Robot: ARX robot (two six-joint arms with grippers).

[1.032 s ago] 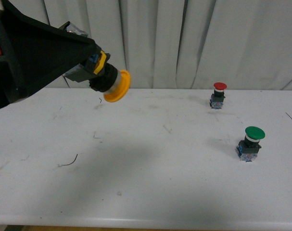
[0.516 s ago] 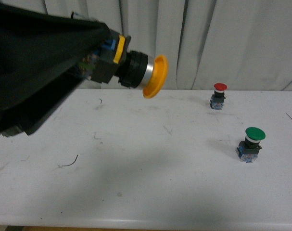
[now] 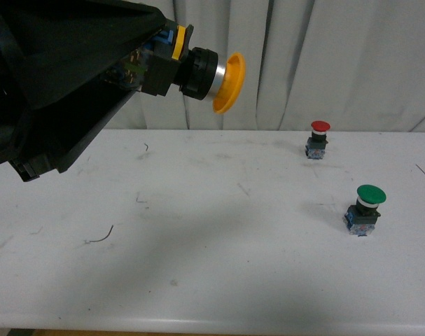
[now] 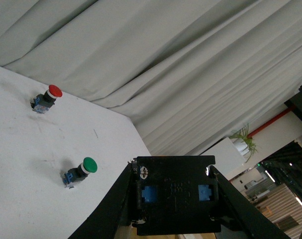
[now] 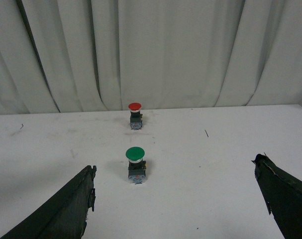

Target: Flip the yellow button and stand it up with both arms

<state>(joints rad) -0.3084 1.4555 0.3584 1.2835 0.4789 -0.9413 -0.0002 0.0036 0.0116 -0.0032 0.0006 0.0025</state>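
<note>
— Pale curtain (image 3: 324,63) behind, white desk (image 3: 219,280) below. What has the left gripper (image 3: 150,64) got?

— It's pinching the yellow button (image 3: 201,70) by its black body, jaws pressed on opposite flanks. The left wrist view shows the contact block's rear face framed between the two fingers (image 4: 111,209). The button is in the air above the desk's far left part, lying sideways with its cap pointing right.

— How would it handle?

— Probably small, rigid and light. The cap is rounded and smooth, so I'd judge the square body the surer hold. The collar and the neck behind the cap are what's free for a second grip.

— And the arms?

— The left one is raised high, close to the front camera. The right gripper (image 5: 175,204) is spread wide and empty, high over the desk. It faces the green button (image 5: 135,164) and the red button (image 5: 135,113) beyond it, both upright on the desk's right half.
</note>
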